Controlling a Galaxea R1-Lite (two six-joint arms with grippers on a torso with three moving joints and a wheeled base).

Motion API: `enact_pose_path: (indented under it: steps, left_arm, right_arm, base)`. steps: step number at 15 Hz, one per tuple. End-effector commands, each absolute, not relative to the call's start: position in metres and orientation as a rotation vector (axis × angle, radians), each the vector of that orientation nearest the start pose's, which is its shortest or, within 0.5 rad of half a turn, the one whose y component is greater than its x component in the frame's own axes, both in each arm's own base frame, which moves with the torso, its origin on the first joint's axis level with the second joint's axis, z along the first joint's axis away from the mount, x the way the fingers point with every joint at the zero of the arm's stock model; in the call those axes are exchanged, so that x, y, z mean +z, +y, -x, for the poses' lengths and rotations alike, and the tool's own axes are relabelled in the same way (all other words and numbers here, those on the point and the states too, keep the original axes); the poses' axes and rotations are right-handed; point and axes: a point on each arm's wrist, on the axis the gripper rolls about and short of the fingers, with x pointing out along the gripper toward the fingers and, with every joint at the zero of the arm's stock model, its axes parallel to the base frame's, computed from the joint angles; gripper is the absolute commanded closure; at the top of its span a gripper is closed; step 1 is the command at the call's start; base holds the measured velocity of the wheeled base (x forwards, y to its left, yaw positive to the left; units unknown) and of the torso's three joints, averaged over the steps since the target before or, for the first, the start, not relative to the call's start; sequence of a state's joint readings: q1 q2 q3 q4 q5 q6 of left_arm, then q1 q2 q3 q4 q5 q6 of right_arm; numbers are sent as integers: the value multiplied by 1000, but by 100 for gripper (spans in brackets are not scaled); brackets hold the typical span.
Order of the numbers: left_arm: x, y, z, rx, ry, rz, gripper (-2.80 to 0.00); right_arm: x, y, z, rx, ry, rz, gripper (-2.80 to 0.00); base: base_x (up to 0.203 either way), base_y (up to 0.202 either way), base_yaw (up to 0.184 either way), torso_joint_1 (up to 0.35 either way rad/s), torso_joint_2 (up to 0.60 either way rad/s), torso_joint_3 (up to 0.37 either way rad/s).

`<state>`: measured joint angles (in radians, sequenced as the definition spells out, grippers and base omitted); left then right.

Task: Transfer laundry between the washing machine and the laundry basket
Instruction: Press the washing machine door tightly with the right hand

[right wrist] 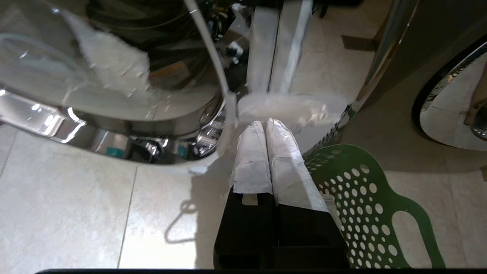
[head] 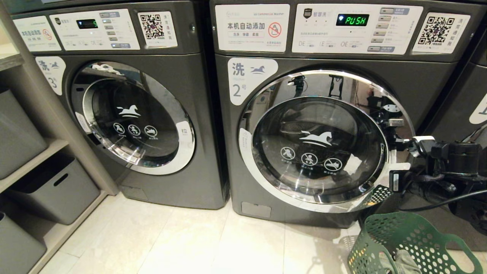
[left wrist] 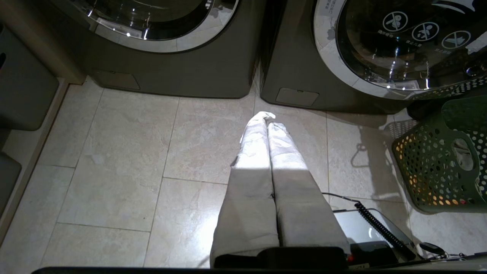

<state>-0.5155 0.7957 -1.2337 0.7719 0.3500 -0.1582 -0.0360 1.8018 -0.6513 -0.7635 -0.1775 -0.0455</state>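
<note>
The washing machine [head: 312, 125] marked "2" stands ahead with its chrome-ringed glass door [head: 319, 148] ajar. My right arm [head: 452, 160] reaches in from the right, level with the door's right rim. My right gripper [right wrist: 265, 123] is shut and empty, its white-wrapped tips close to the chrome rim [right wrist: 213, 125] and a white patch on the door's edge. The green laundry basket [head: 411, 236] sits on the floor just below, with grey laundry [head: 403, 262] inside. My left gripper [left wrist: 266, 116] is shut and empty, low over the tiles, left of the basket [left wrist: 437, 167].
A like machine marked "3" [head: 133, 114] stands to the left, another [head: 475, 95] at the right edge. Grey storage bins [head: 53, 190] fill shelves at far left. My base and a coiled cable [left wrist: 376, 228] lie near the left gripper. The dark front of the right-hand machine stands behind the basket.
</note>
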Motion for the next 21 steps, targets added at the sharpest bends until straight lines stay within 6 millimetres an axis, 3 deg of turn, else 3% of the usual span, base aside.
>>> enact_pose_path:
  steps: [1, 6, 13, 21]
  left_arm:
    - [321, 0, -16, -136, 332, 10, 0]
    - [319, -2, -20, -133, 347, 2, 0]
    - [319, -5, -24, -130, 360, -9, 0]
    - [319, -10, -34, -124, 385, -22, 0]
  right_arm:
    - [119, -18, -322, -254, 391, 84, 0]
    - [112, -25, -346, -287, 392, 112, 0]
    - [95, -49, -396, -337, 366, 104, 0]
    - [73, -70, -470, -344, 230, 79, 0]
  base:
    - [0, 0, 0, 0, 0, 0]
    - [0, 0, 0, 0, 0, 0]
    - [0, 0, 0, 0, 0, 0]
    - [0, 0, 0, 0, 0, 0]
